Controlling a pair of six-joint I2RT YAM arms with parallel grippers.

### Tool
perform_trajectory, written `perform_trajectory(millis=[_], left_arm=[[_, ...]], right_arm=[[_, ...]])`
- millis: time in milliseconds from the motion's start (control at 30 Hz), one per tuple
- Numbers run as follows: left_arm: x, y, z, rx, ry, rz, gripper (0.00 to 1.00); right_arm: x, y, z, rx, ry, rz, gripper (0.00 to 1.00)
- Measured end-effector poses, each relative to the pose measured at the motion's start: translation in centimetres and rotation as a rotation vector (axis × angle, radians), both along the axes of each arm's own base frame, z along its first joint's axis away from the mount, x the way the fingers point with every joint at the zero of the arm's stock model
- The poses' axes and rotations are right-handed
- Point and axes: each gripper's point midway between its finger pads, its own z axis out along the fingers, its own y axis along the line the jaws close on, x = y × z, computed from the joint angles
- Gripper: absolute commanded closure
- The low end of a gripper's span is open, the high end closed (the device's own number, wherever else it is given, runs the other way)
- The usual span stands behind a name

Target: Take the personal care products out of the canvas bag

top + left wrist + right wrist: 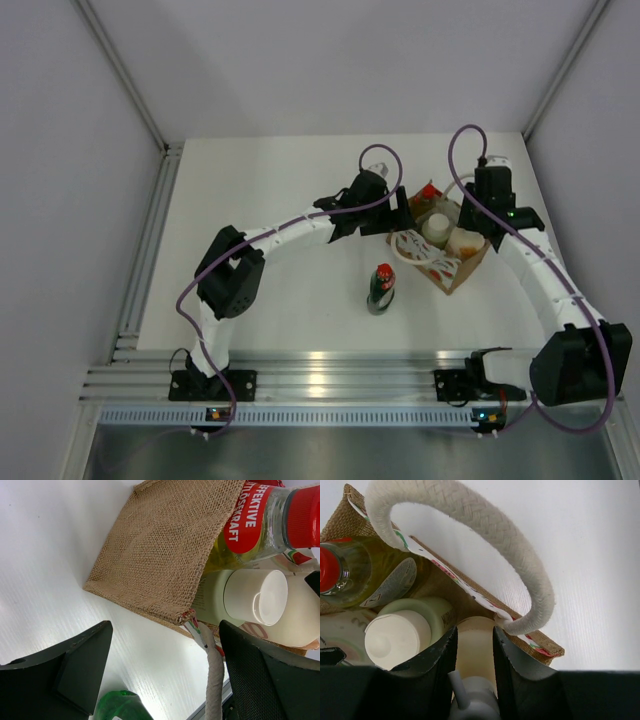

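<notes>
Top external view: the canvas bag (pixel 452 272) stands on the white surface (pixel 280 200), right of centre and toward the far side, with its mouth open upward. The dark green bottle (pixel 381 288) with its red cap stands upright on the surface, outside the bag, just to its near left and not touching it. Three products are in the bag: the yellow bottle (pixel 428 196) at the far corner, the pale cylinder (pixel 437 228) in the middle, and the cream bottle (pixel 466 241) on the right side.

The left tool (pixel 400 212) sits at the bag's left wall. In the left wrist view its fingers (pixel 75 675) stand wide apart with nothing between them; the left tool (pixel 166 630) faces the bag's woven side (pixel 160 555). Past that wall are the yellow bottle (pixel 260 525) with its red label, the pale cylinder (pixel 255 597) with its white cap, and the cream bottle (pixel 300 622). A rope handle (pixel 215 680) hangs at the bag's corner.

The right tool (pixel 478 226) is over the bag's right side. In the right wrist view the right tool (pixel 474 632) has its fingers (pixel 435 670) closed on something narrow, with the cream bottle (pixel 476 655) showing between them. The rope handle (pixel 485 525) arches above it. The pale cylinder (pixel 397 637) stands just beside the grip, and the yellow bottle (pixel 365 575) lies beyond.
</notes>
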Motion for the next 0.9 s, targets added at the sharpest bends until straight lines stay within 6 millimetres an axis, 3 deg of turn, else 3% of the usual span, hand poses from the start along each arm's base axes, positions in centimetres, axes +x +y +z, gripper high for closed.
perform_trajectory(millis=[233,600,900], left_arm=[[0.0,0.0,0.0,0.000,0.000,0.000,0.09],[0.0,0.0,0.0,0.000,0.000,0.000,0.08],[0.0,0.0,0.0,0.000,0.000,0.000,0.08]], right_arm=[[0.3,-0.2,0.5,-0.002,-0.005,0.000,1.00],[0.5,-0.1,-0.5,0.005,0.027,0.005,1.00],[1.0,-0.1,1.7,0.006,-0.004,0.008,1.00]])
